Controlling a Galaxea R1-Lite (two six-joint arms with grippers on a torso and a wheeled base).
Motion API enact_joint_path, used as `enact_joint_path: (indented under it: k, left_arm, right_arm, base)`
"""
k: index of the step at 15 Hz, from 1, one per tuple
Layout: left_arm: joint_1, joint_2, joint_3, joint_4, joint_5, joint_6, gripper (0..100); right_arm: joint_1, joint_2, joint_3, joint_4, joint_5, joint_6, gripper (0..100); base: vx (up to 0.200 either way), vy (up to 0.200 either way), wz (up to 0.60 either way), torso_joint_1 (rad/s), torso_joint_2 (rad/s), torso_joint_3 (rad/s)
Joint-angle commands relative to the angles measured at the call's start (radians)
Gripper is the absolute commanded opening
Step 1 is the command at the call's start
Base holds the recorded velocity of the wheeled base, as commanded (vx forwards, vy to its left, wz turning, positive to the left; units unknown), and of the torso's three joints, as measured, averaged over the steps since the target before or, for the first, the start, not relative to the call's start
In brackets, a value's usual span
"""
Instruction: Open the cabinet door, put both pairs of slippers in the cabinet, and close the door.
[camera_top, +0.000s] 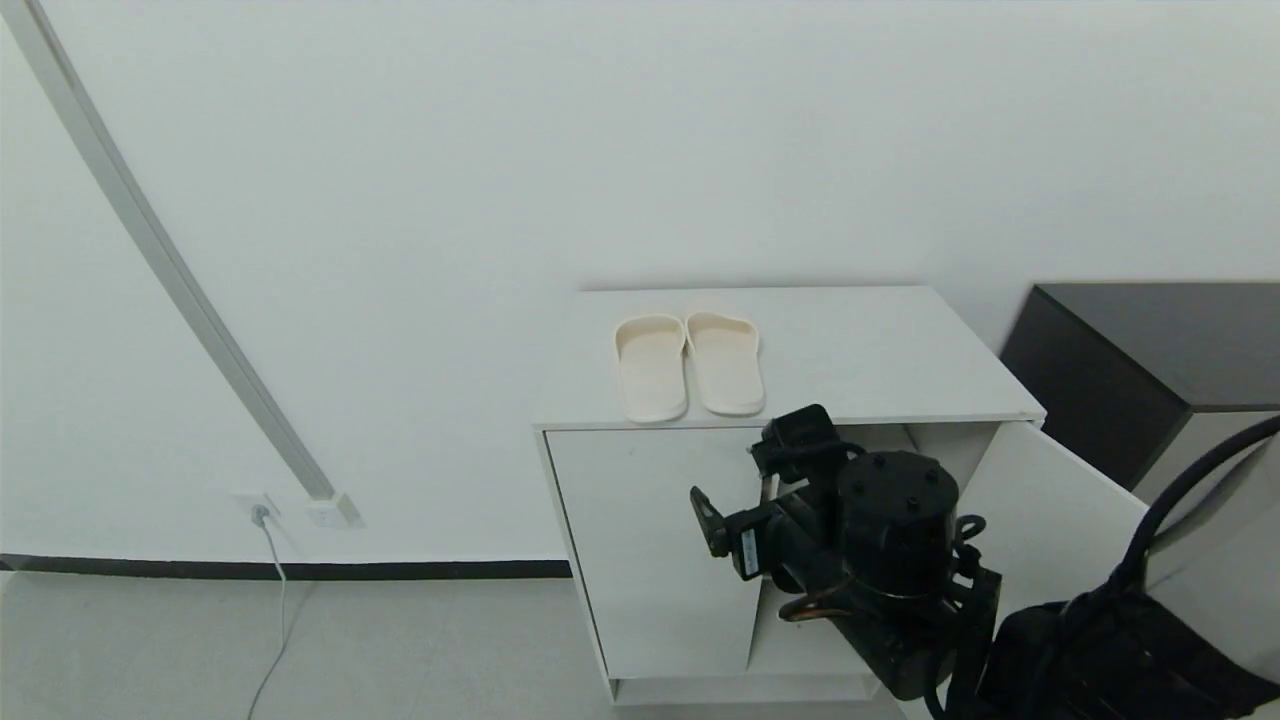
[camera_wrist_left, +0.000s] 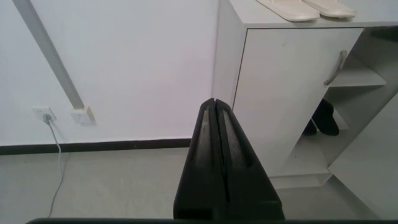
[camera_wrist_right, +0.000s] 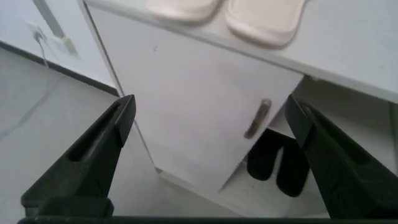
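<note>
Right arm (camera_top: 890, 530): held up ahead of the robot on its right side, wrist turned forward.
Right gripper (camera_wrist_right: 210, 106): jaws wide apart, the two black fingers (camera_wrist_right: 102, 146) angled outward.
Left gripper (camera_wrist_left: 214, 109): fingers pressed flat together along their length, pointing forward.

Nothing readable is showing up here, folks. The white wooden cabinet (camera_top: 650, 540), the pair of cream foam slippers (camera_top: 650, 368) lying on top and the white wall sockets (camera_top: 300, 510) are all looking blank.
</note>
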Motion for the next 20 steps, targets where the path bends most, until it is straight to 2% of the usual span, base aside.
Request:
enact_joint_path:
  k: [1, 2, 4, 6, 12, 20]
  left_arm:
    - [0.000, 0.001, 0.000, 0.001, 0.000, -0.001, 0]
    - [0.000, 0.001, 0.000, 0.001, 0.000, -0.001, 0]
    - [0.000, 0.001, 0.000, -0.001, 0.000, -0.001, 0]
    - [0.000, 0.001, 0.000, -0.001, 0.000, -0.001, 0]
    - [0.000, 0.001, 0.000, 0.001, 0.000, -0.002, 0]
    - [0.000, 0.001, 0.000, 0.001, 0.000, -0.001, 0]
  right_arm:
    - [0.002, -0.056, -0.156, 0.145, -0.040, 0.057, 100]
    - [0.002, -0.052, -0.219, 0.222, -0.112, 0.066, 100]
    - [0.007, -0.043, -0.326, 0.331, -0.186, 0.085, 100]
    - [0.011, -0.044, -0.371, 0.394, -0.190, 0.088, 100]
    - [0.028, 0.005, -0.415, 0.395, -0.180, 0.086, 100]
    - [0.021, 0.073, -0.430, 0.392, -0.172, 0.088, 100]
  base:
    - [0.000, 0.000, 0.00, 0.000, 0.00, 0.000]
    - [0.000, 0.000, 0.00, 0.000, 0.00, 0.000]
    - [0.000, 0.000, 0.00, 0.000, 0.00, 0.000]
    - [0.000, 0.000, 0.00, 0.000, 0.00, 0.000]
    - [0.000, 0.000, 0.00, 0.000, 0.00, 0.000]
    - [0.200, 0.000, 0.00, 0.003, 0.00, 0.000]
